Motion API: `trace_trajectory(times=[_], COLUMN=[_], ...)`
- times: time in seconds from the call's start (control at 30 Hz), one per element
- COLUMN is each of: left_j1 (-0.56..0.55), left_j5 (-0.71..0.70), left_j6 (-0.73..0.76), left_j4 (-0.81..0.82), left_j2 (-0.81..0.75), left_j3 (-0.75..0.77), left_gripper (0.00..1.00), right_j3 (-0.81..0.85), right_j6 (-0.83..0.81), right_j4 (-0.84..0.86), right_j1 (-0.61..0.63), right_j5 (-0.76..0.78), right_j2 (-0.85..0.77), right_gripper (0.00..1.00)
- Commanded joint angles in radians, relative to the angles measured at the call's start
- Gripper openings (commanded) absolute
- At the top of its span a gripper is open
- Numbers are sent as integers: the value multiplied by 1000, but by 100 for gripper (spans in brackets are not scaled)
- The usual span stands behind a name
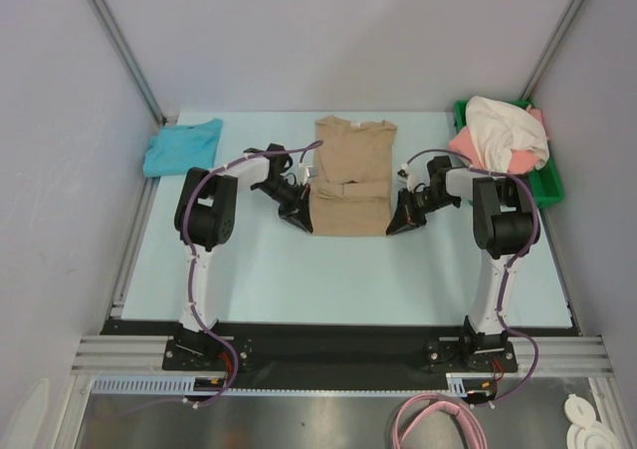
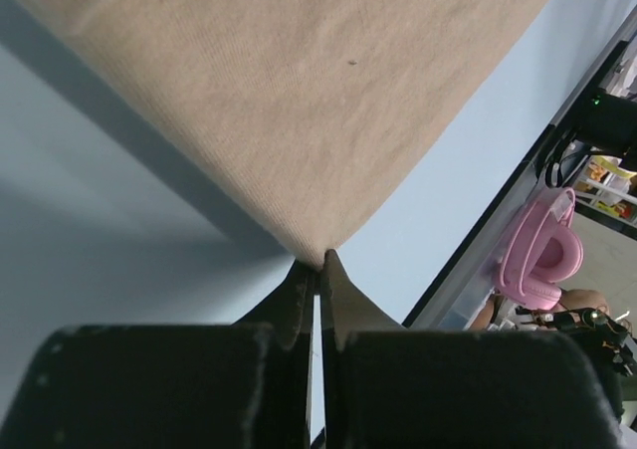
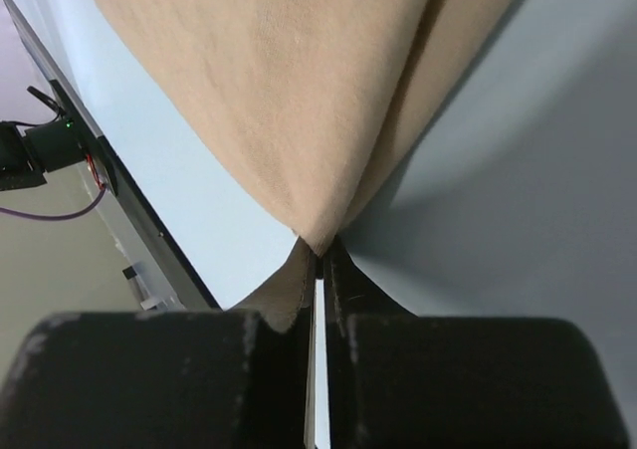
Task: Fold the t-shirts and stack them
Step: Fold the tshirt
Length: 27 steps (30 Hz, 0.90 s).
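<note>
The tan t-shirt (image 1: pixel 350 175) lies flat at the table's middle, sleeves folded inward, collar at the far end. My left gripper (image 1: pixel 304 222) is shut on its near left hem corner; in the left wrist view the tips (image 2: pixel 320 260) pinch the point of the tan cloth (image 2: pixel 299 91). My right gripper (image 1: pixel 395 225) is shut on the near right hem corner, and the right wrist view shows its tips (image 3: pixel 320 250) clamping the cloth (image 3: pixel 299 81). A teal-blue t-shirt (image 1: pixel 182 145) lies at the far left. Cream-white (image 1: pixel 503 130) and coral-pink (image 1: pixel 466 148) t-shirts are heaped at the far right.
A green tray (image 1: pixel 549 188) at the far right holds the heaped shirts. Grey walls and metal frame posts enclose the table on three sides. A pink object with a wide looped band lies below the table's near edge.
</note>
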Motion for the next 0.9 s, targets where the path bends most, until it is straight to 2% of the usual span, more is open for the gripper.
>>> trace_trajectory(times=[0.0, 0.2, 0.5, 0.87], left_j1=[14, 14, 0, -37], left_j5=[11, -4, -15, -47], left_j6=[55, 70, 64, 60], left_j4=[-51, -51, -31, -11], left_j2=[-63, -163, -353, -470], left_j3=[16, -15, -73, -128], left_gripper=[0, 0, 0, 0], right_j3=[-25, -68, -128, -123], right_j6=[-56, -105, -145, -156], right_j4=[-44, -84, -154, -243], right_j1=[-40, -45, -43, -40], right_j5=[28, 93, 94, 86], right_j2=[-72, -230, -437, -597], right_gripper=[0, 0, 0, 0])
